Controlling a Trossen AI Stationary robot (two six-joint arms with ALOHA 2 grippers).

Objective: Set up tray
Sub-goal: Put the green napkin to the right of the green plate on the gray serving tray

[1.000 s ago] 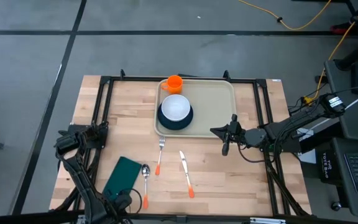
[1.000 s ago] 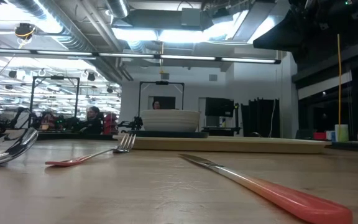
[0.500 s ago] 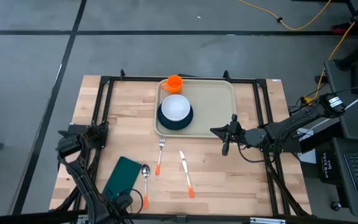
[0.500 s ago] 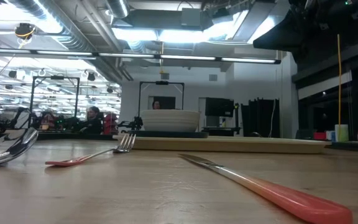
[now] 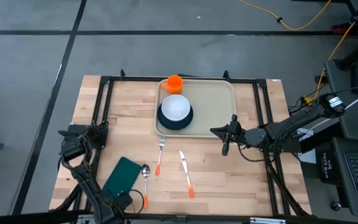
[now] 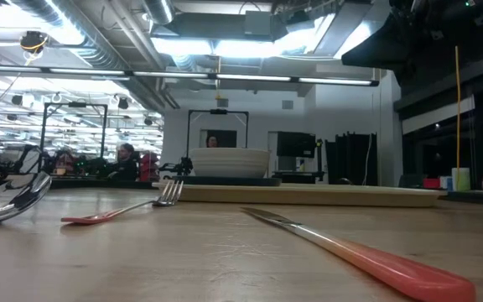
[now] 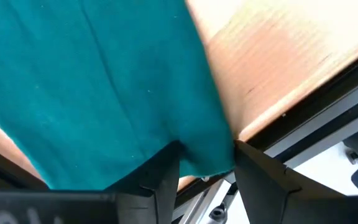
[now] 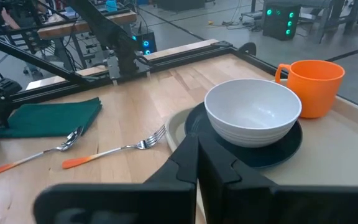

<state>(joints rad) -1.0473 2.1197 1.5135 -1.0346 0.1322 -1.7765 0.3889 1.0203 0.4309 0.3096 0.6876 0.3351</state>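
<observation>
Tray position: you find the tray [image 5: 211,102] at the far middle of the table [image 5: 247,180], lying flat, its near long edge facing the cutlery.
Tray load: a dark plate [image 5: 184,120] with a white bowl [image 5: 176,107] sits in its left part; an orange cup [image 5: 174,83] stands at the far left corner. The right half is bare.
Off the tray: fork [image 5: 160,155], knife [image 5: 186,173] and spoon [image 5: 145,181] lie on the wood in front of it; the green napkin [image 5: 122,177] lies near the front left corner.
Left gripper: the left gripper [image 7: 207,171] sits at the napkin's near edge with its fingers spread apart; the cloth edge lies between them, not pinched.
Right gripper: the right gripper [image 5: 225,143] hovers just beside the tray's near right corner, fingers pressed together, holding nothing.
Tray handling: expect it to be stiff, smooth plastic, light by itself but front-left heavy with the crockery on it.
Where to hold: if you must shift it, take the raised rim on the bare right side, or push the rim; keep it level.
Risk: a tilt would likely slide the bowl and tip the cup.
Stage: judged from the layout, cutlery and napkin are not yet on the tray.
</observation>
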